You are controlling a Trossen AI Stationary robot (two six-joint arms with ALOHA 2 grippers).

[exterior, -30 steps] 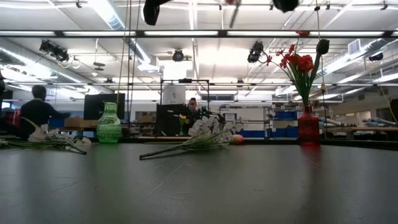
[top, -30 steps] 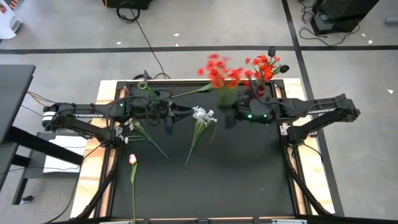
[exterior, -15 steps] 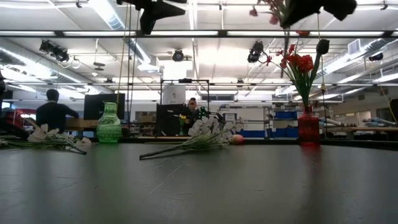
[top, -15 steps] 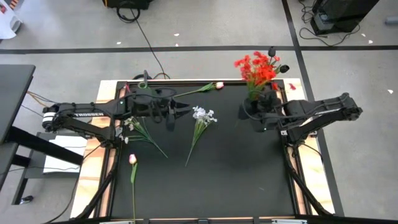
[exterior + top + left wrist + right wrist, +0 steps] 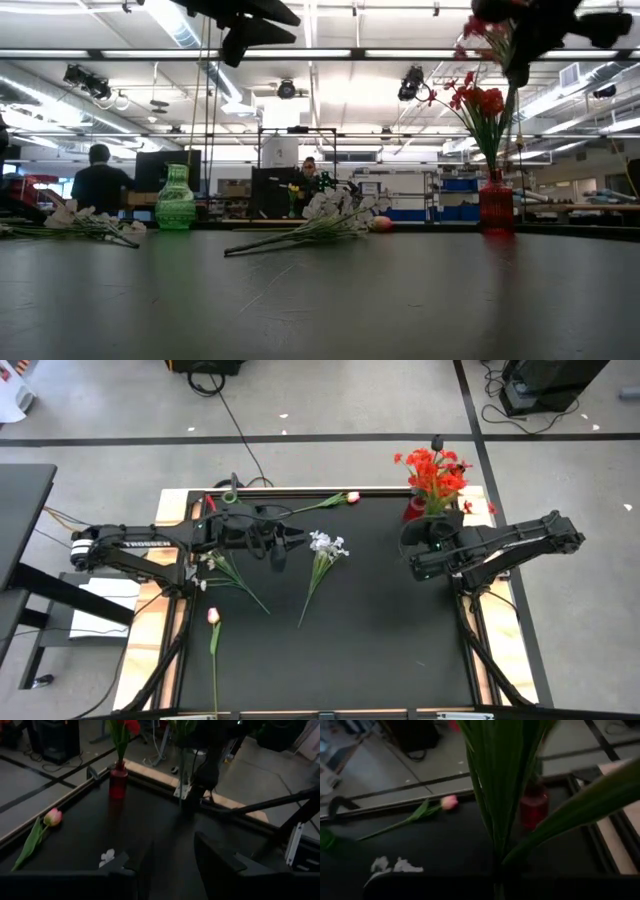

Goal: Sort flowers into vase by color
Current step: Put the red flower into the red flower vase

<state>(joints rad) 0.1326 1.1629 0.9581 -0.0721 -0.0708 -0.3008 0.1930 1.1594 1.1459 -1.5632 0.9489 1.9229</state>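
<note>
Right gripper is pinched on the green stems of a red flower bunch, carried well above the table; the right wrist view shows the stems and long leaves rising straight out from between its fingers. At about eleven o'clock from this gripper, in the table's far right corner, stands the red vase, which already holds red blooms. In the low view the carried bunch hangs above that vase, its stem ends not yet in the neck.

Left gripper hovers high over the far left part of the black table, its fingers partly spread with nothing between them, as the left wrist view shows. Just beside it at four o'clock lies a white flower bunch; a second white bunch lies at eight o'clock from it, and the green vase stands at ten o'clock, near the far left edge. One pink bud lies along the far edge, between the vases; another pink bud lies near the left edge, toward six o'clock.

Judging by this, the step in hand is delivering the red bunch to the red vase. The next move calls for lining the stem ends up over the narrow neck, lowering them in beside the stems already there, then letting go. The crowded neck may snag the leaves.
</note>
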